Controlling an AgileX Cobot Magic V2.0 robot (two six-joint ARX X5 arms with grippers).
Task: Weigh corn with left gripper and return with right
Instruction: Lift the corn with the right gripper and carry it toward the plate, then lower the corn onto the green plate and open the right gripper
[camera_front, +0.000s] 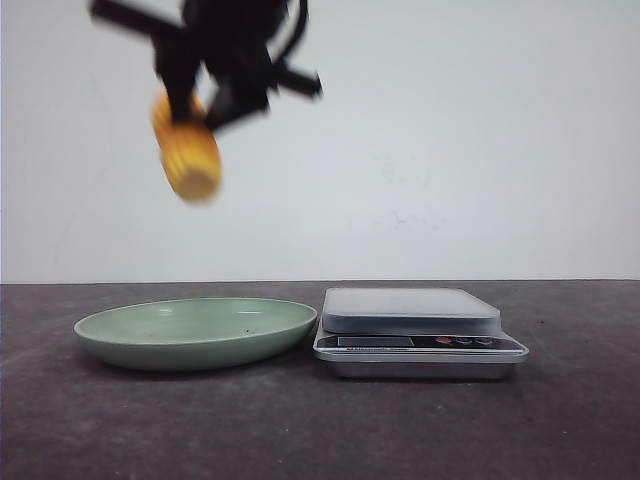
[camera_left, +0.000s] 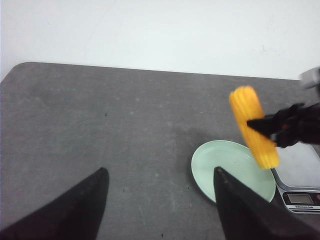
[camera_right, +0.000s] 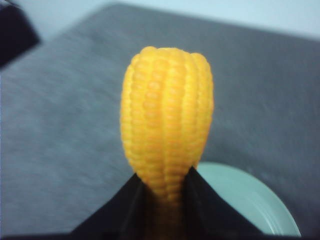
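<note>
above dark table (camera_front: 300, 430), corn (camera_front: 187, 150) (tilted) between right gripper (camera_front: 205, 105) fingers.

Dark table (camera_front: 120, 430) — plate (camera_front: 195, 330), scale (camera_front: 415, 335)

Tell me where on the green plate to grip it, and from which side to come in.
Grip the plate by its rim, probably at the outer left edge, coming from above with one finger inside and one outside. It is shallow and wide, so only the thin raised rim fits between jaws; the scale sits close against its right side. The open left gripper is free; the right gripper holds the corn.
</note>
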